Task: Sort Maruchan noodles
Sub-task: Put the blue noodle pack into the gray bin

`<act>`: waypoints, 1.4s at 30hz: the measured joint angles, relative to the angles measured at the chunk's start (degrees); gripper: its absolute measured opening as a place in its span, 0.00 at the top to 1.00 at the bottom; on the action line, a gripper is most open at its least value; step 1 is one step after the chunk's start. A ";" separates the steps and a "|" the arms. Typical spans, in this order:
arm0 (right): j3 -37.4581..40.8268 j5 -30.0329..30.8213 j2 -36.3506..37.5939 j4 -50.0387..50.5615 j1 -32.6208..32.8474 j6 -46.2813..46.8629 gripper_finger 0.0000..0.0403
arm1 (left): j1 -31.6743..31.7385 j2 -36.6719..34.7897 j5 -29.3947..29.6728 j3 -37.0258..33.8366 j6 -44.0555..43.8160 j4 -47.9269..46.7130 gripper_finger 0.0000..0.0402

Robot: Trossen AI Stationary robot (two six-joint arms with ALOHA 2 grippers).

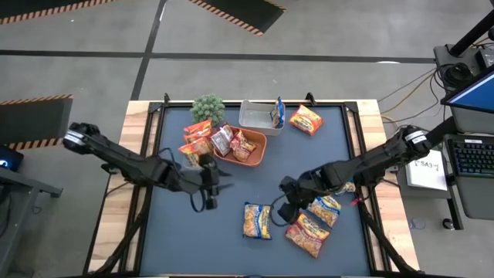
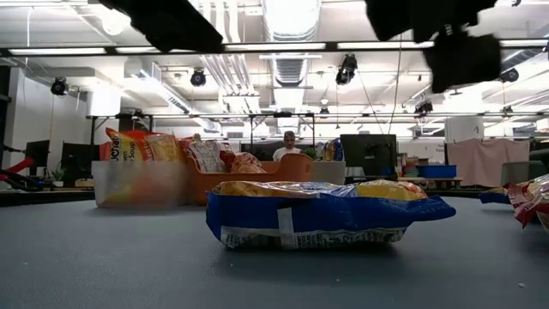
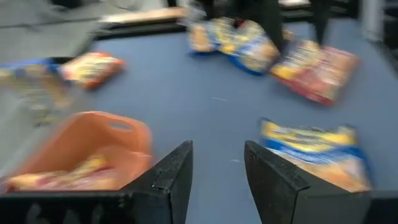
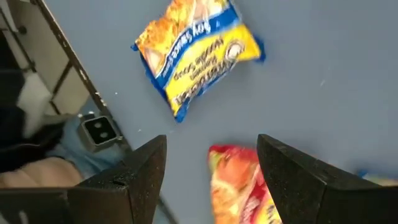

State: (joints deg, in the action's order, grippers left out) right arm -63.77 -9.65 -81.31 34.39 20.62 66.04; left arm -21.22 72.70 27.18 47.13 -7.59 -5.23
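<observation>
Nearest the table-height camera lies a flat, glossy blue-and-yellow plastic noodle packet (image 2: 322,213), flat on the dark blue-grey table mat (image 2: 103,266), with the orange plastic tray (image 2: 257,182) and a clear plastic tub (image 2: 137,182) of packets standing behind it and a person seated far off in the room. From above, that packet (image 1: 257,220) sits alone between the arms; the left gripper (image 1: 218,185) hangs beside the orange tray (image 1: 258,148), and the right gripper (image 1: 276,208) hovers just beside the packet, with a red-and-orange packet (image 1: 307,234) and another blue-and-yellow one (image 1: 326,208) under its arm. Past the left wrist, the fingers stand partly apart and empty, the packet (image 3: 317,152) ahead of them. Past the right wrist, the fingers are partly open with nothing between them, above the red-and-orange packet (image 4: 239,183) and short of the blue-and-yellow one (image 4: 196,56). A clean pick probably means choosing one packet, centring over a crimped edge, and descending level so the slick film does not slide away.
</observation>
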 joint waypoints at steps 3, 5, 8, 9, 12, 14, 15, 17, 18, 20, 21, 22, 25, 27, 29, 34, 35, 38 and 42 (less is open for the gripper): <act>0.07 -1.33 -0.25 -0.03 2.91 7.03 0.41 | -2.20 4.15 -2.75 1.94 -0.44 -0.13 0.68; 0.09 -1.15 -0.36 -0.44 5.06 9.82 0.41 | -4.16 7.04 -2.90 2.85 -0.51 -0.01 0.68; 0.09 3.80 -0.71 -0.93 7.93 10.94 0.41 | -6.96 11.13 -2.62 3.95 -0.67 0.11 0.68; 0.09 5.71 -1.08 -0.93 8.66 10.72 0.41 | -7.75 12.31 -2.52 4.40 -1.10 0.32 0.68; 0.27 8.72 -2.82 -3.06 9.95 6.87 0.41 | -9.15 15.54 -2.43 5.62 -3.13 1.43 0.68; 0.28 9.21 -4.87 -7.27 10.10 3.74 0.43 | -9.78 16.85 -2.25 5.96 -4.76 2.27 0.68; 0.28 9.39 -6.01 -9.96 10.06 1.62 0.44 | -9.96 17.42 -2.20 6.02 -5.52 2.80 0.68; 0.28 9.66 -8.57 -16.22 10.01 -2.67 0.47 | -10.47 18.28 -2.21 6.08 -6.84 3.82 0.68; 0.26 9.57 -9.74 -19.30 9.99 -4.78 0.49 | -10.70 18.65 -2.21 6.08 -7.38 4.30 0.68; -0.38 9.62 -12.15 -22.74 9.82 -8.99 0.52 | -11.18 19.45 -2.19 6.08 -8.16 6.35 0.68; -1.03 9.81 -13.34 -23.77 9.70 -10.97 0.53 | -11.52 19.81 -2.14 6.08 -8.46 6.86 0.68; -1.61 10.53 -14.42 -24.27 9.51 -12.85 0.55 | -11.82 20.20 -2.12 6.06 -8.58 7.53 0.68; -3.05 13.71 -17.34 -23.92 8.76 -18.17 0.60 | -12.84 21.06 -1.81 6.06 -8.59 9.81 0.68; -3.58 15.79 -18.83 -24.00 8.33 -20.87 0.64 | -13.22 21.58 -0.70 6.13 -8.90 11.14 0.68; -4.24 17.53 -20.22 -24.00 7.77 -23.06 0.69 | -13.70 21.78 0.80 6.14 -9.35 10.77 0.68; -4.25 19.09 -23.12 -25.59 6.19 -27.12 0.86 | -14.05 22.53 2.64 6.10 -9.51 11.33 0.68; -4.15 19.82 -23.54 -25.51 5.89 -27.62 0.90 | -14.05 22.73 2.93 6.10 -9.54 11.75 0.68; -4.17 22.15 -24.65 -26.84 4.76 -29.45 0.97 | -14.16 22.84 3.63 6.08 -9.43 11.67 0.68; -4.26 25.23 -25.62 -27.66 2.00 -30.88 0.97 | -14.16 22.82 3.85 6.07 -8.59 11.77 0.68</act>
State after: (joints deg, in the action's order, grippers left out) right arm -68.03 15.58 -106.94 6.74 22.62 35.16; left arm -35.38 95.53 31.03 53.20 -16.18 6.54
